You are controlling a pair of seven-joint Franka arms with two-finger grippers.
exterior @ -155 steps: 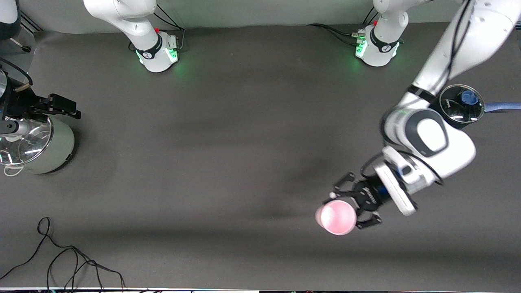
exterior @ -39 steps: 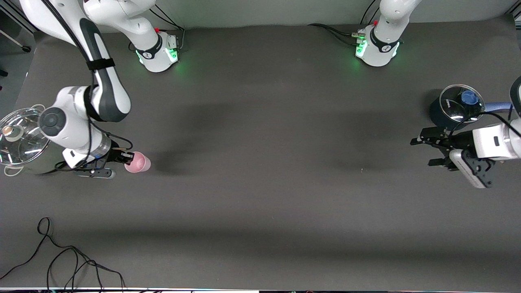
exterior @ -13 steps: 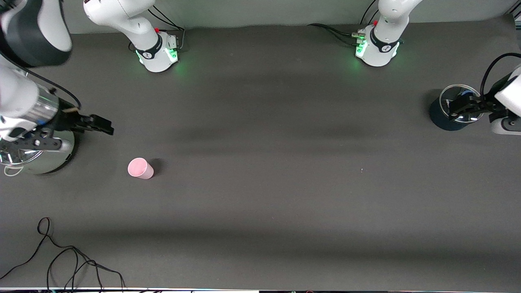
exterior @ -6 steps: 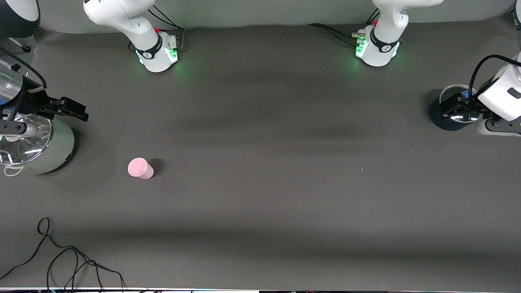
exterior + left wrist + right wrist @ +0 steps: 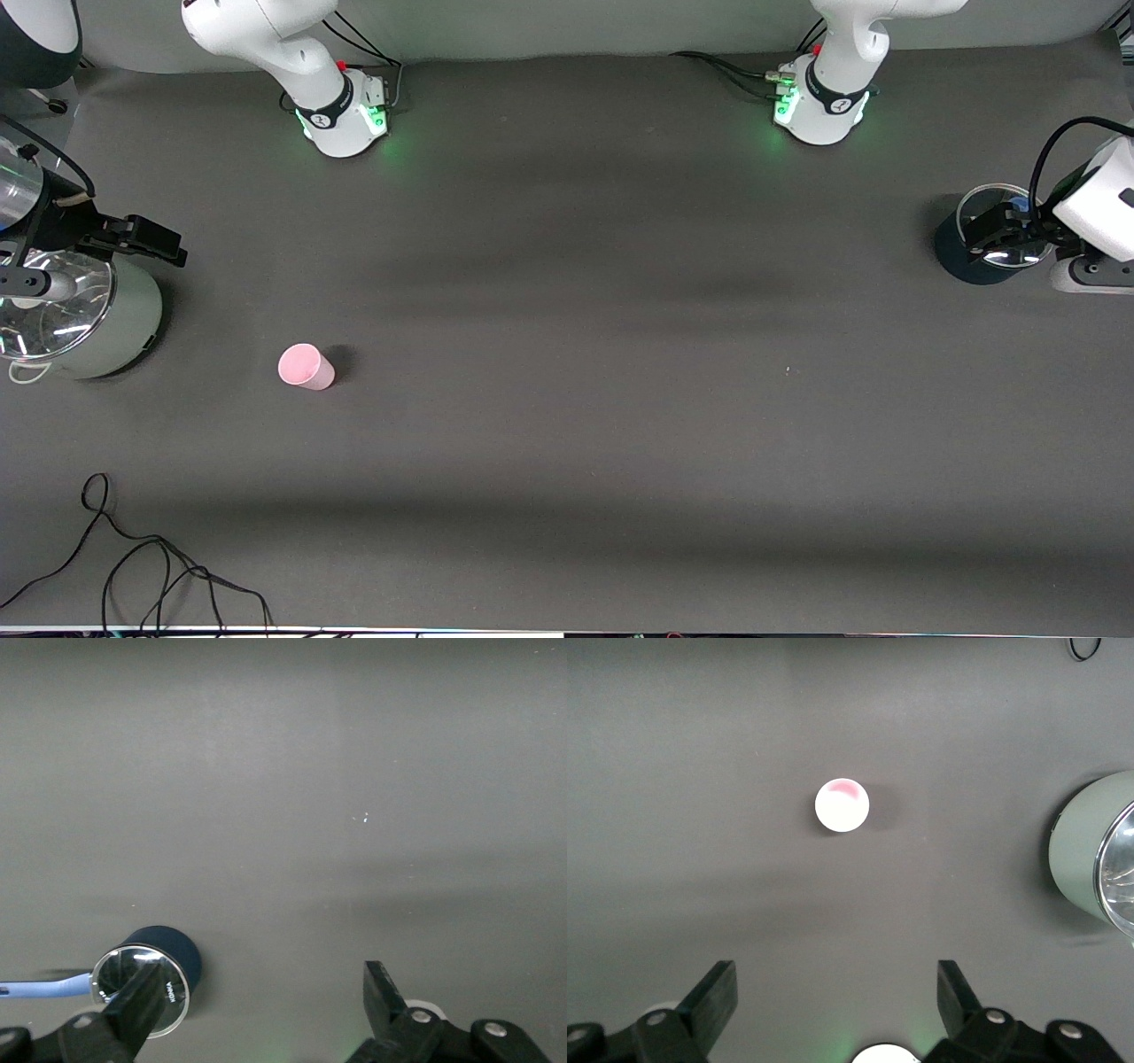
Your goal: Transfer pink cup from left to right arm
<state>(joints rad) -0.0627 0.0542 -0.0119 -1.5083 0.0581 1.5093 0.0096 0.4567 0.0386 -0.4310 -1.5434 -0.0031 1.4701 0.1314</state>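
The pink cup (image 5: 306,366) stands upright on the dark table toward the right arm's end, free of both grippers. It also shows in the right wrist view (image 5: 842,804), seen from above. My right gripper (image 5: 152,239) is open and empty, up over the steel pot's edge; its own view shows its jaws (image 5: 837,992) wide apart. My left gripper (image 5: 997,229) is open and empty over the dark blue pot at the left arm's end. Its jaws (image 5: 261,1001) stand wide apart in the left wrist view.
A pale green pot with a glass lid (image 5: 89,319) stands at the right arm's end. A dark blue pot with a glass lid (image 5: 970,257) stands at the left arm's end. A black cable (image 5: 133,567) lies near the front edge.
The right gripper, which held the cup earlier, has let it go and drawn back over the green pot. The left gripper has drawn back over the blue pot. The cup stays still.
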